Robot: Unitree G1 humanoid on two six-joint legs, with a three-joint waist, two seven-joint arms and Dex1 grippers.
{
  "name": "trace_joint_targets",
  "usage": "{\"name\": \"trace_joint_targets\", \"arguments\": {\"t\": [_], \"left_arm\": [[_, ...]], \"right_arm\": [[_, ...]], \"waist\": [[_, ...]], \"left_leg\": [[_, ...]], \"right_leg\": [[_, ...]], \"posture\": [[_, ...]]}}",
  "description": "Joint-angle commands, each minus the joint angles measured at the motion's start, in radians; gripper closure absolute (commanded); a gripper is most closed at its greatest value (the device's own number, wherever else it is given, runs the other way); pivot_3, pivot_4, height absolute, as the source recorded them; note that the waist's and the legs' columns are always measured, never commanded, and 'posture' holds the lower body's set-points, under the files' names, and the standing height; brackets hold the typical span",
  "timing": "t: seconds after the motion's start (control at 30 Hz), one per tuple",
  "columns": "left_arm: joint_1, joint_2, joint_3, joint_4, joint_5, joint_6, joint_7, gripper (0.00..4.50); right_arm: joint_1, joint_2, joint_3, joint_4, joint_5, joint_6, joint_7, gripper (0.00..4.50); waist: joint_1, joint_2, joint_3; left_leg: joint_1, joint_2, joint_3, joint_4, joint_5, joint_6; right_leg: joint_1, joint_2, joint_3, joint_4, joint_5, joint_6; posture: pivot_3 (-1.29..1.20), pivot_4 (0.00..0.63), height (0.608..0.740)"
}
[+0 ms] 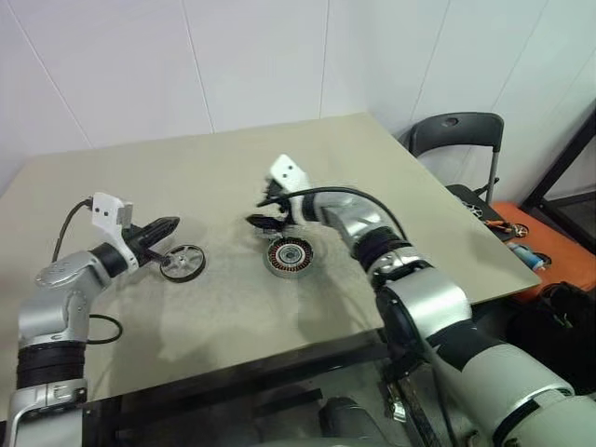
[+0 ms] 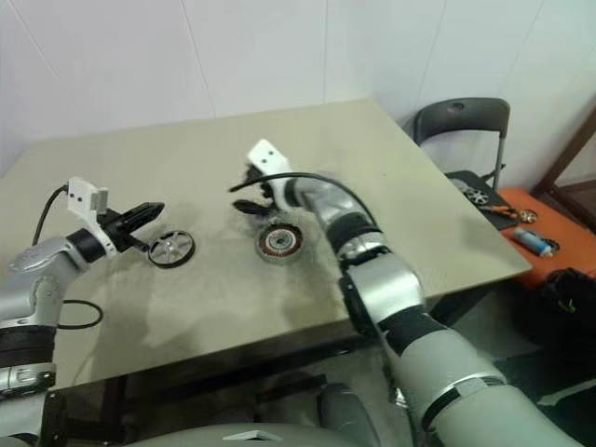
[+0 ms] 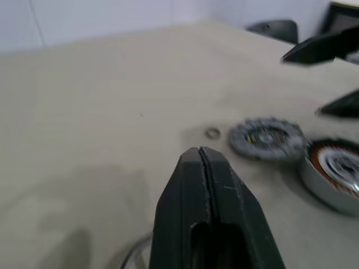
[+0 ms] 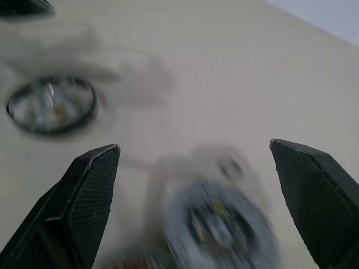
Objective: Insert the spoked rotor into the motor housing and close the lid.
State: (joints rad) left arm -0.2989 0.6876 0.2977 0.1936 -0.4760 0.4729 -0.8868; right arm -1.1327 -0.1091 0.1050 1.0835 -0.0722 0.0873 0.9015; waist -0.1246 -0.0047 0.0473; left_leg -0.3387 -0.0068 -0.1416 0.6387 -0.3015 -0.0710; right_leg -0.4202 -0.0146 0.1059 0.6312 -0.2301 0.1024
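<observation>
Rotor not in housing yet

Left gripper (image 1: 172,226) jaws were shut empty beside rotor (image 1: 182,263); right gripper (image 4: 196,168) jaws were spread wide above housing (image 1: 291,256).

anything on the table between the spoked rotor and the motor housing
Nothing visible: bare table separates the spoked rotor from the motor housing. The lid lies beyond the housing, off that line.

Far half of the worktop (image 1: 214,154) is wide open for me. The middle's crowded: spoked rotor (image 1: 182,263) just off my closed left claw (image 1: 166,228), and my wide-open right claw (image 1: 264,212) hangs right behind the motor housing (image 1: 291,256), lid (image 3: 265,138) alongside.
</observation>
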Motion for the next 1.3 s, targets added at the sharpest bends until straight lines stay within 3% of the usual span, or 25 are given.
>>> {"name": "trace_joint_targets", "arguments": {"t": [0.03, 0.27, 0.43, 0.8, 0.93, 1.13, 1.23, 1.3], "left_arm": [[0.002, 0.070, -0.039, 0.019, -0.011, 0.000, -0.148, 4.50], [-0.061, 0.134, -0.106, 0.143, 0.051, -0.157, -0.338, 4.50], [-0.079, 0.127, -0.145, 0.200, 0.112, -0.312, -0.391, 4.50], [-0.131, 0.097, -0.138, 0.244, 0.107, -0.311, -0.380, 4.50], [-0.236, 0.075, -0.081, 0.296, 0.015, -0.106, -0.311, 4.50], [-0.245, 0.037, -0.045, 0.288, 0.024, -0.156, -0.234, 4.50], [-0.141, 0.062, -0.124, 0.248, 0.116, -0.348, -0.329, 4.50], [-0.128, 0.053, -0.119, 0.231, 0.096, -0.337, -0.337, 4.50]], "right_arm": [[0.031, -0.083, -0.005, -0.185, 0.050, 0.061, 0.135, 0.02], [0.202, -0.297, 0.013, -0.502, 0.147, 0.313, 0.397, 0.02], [0.384, -0.407, 0.088, -0.707, 0.124, 0.309, 0.443, 0.02], [0.391, -0.381, 0.035, -0.775, 0.216, 0.405, 0.319, 0.02], [0.357, -0.366, 0.020, -0.739, 0.233, 0.421, 0.258, 0.02], [0.300, -0.333, 0.014, -0.641, 0.194, 0.342, 0.126, 0.02], [0.368, -0.383, 0.071, -0.774, 0.259, 0.409, 0.287, 0.02], [0.387, -0.391, 0.085, -0.811, 0.256, 0.430, 0.290, 0.02]], "waist": [[-0.004, 0.001, 0.001], [0.001, 0.002, 0.001], [0.018, 0.002, 0.001], [0.032, 0.003, 0.002], [0.033, 0.002, 0.002], [0.024, 0.002, 0.002], [0.028, 0.003, 0.002], [0.030, 0.003, 0.002]], "left_leg": [[0.000, 0.000, 0.000, 0.000, 0.000, 0.000], [0.001, 0.002, 0.000, -0.001, 0.000, 0.000], [0.001, 0.001, 0.002, 0.000, 0.000, 0.000], [0.001, 0.002, 0.002, 0.008, 0.000, 0.000], [0.001, 0.002, 0.002, 0.008, 0.000, 0.000], [0.002, 0.002, 0.002, 0.007, 0.000, 0.000], [0.001, 0.002, 0.002, 0.006, 0.000, 0.001], [0.000, 0.002, 0.002, 0.005, 0.000, 0.001]], "right_leg": [[0.000, 0.000, 0.000, 0.000, 0.000, 0.000], [-0.001, 0.002, 0.000, 0.001, 0.000, -0.001], [0.001, 0.000, 0.000, -0.001, 0.000, 0.000], [0.003, 0.002, 0.001, 0.000, 0.000, 0.000], [0.004, 0.002, 0.000, 0.000, 0.000, 0.000], [0.004, 0.002, 0.001, 0.001, 0.000, 0.000], [0.002, 0.002, 0.001, 0.000, 0.000, 0.000], [0.002, 0.001, 0.001, -0.001, 0.000, 0.000]], "posture": [[0.00, 0.000, 0.740], [0.00, 0.000, 0.740], [0.00, 0.000, 0.740], [0.00, 0.000, 0.740], [0.00, 0.000, 0.740], [0.00, 0.000, 0.740], [0.00, 0.000, 0.740], [0.00, 0.000, 0.740]]}}
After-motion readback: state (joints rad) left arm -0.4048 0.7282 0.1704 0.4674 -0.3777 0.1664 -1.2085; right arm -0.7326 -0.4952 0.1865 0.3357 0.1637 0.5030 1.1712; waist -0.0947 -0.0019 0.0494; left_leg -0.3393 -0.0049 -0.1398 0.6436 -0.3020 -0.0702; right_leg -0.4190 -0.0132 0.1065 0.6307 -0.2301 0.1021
